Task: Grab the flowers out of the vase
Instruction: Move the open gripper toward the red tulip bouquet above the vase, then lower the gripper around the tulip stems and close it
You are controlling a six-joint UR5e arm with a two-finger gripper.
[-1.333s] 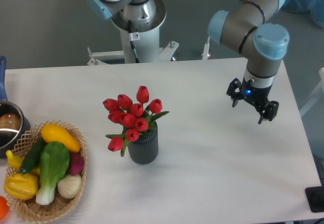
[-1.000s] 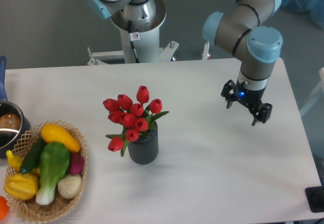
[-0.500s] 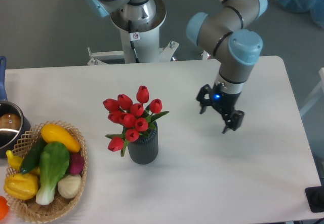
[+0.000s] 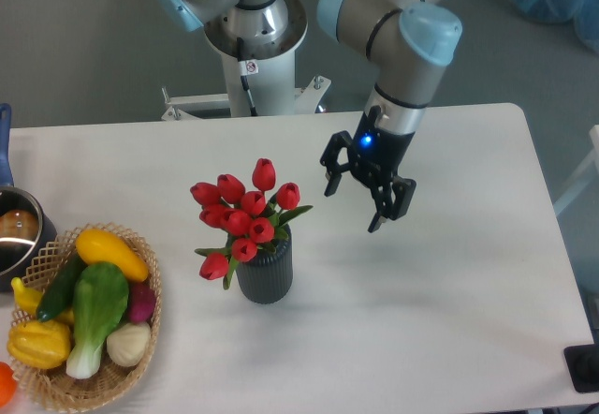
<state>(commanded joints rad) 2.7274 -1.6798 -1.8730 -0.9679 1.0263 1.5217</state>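
The flowers (image 4: 241, 215), a bunch of red tulip buds with green stems and leaves, stand in the vase (image 4: 265, 269), a short dark ribbed cylinder near the middle of the white table. My gripper (image 4: 354, 205) hangs above the table to the right of the flowers, clear of them, roughly level with the upper buds. Its two black fingers are spread apart with nothing between them.
A wicker basket (image 4: 45, 257) of vegetables sits at the front left. A metal pot (image 4: 17, 234) is at the left edge behind it. The arm's base (image 4: 253, 30) rises behind the table's far edge. A dark object (image 4: 582, 367) lies off the front right corner.
The arm has swung left from the table's right side toward the flowers, with the gripper staying open. Flowers and vase have not moved.
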